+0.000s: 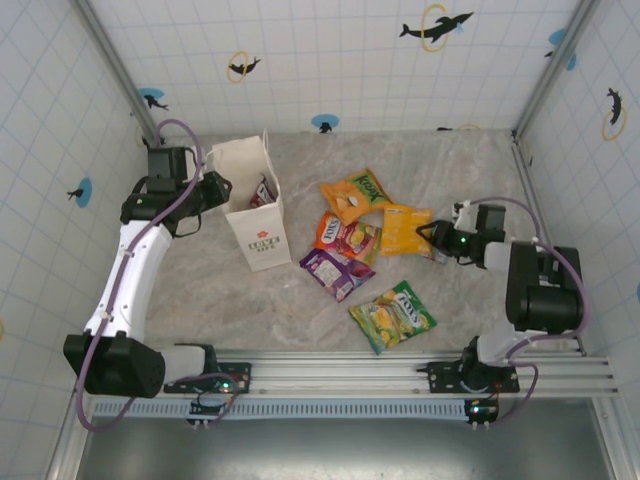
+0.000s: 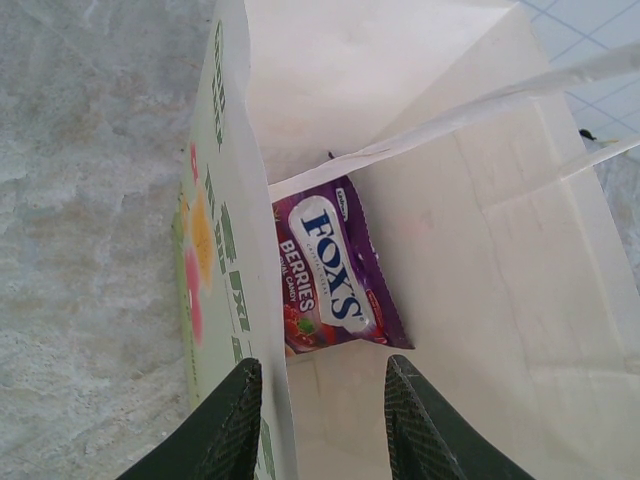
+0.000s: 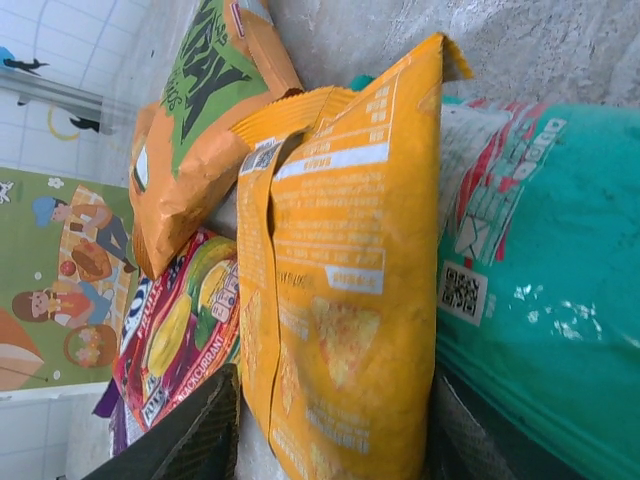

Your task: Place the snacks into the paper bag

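The cream paper bag (image 1: 255, 215) stands upright at the back left with a purple berries packet (image 2: 335, 270) lying inside. My left gripper (image 1: 222, 185) is open at the bag's mouth (image 2: 322, 365), one finger outside the bag's printed side wall and the other inside. More snacks lie mid-table: an orange packet (image 1: 356, 195), a red-magenta one (image 1: 347, 238), a purple one (image 1: 335, 272) and a green-yellow one (image 1: 393, 316). My right gripper (image 1: 432, 238) sits low with its fingers close on both sides of a yellow-orange packet (image 3: 350, 300). That packet overlaps a teal packet (image 3: 540, 250).
Tiled walls close the table at the back and both sides. A metal rail (image 1: 400, 375) runs along the near edge. Bare marble (image 1: 200, 300) lies in front of the bag. The orange packet (image 3: 200, 130) and the red-magenta one (image 3: 175, 330) lie to the left of the right gripper.
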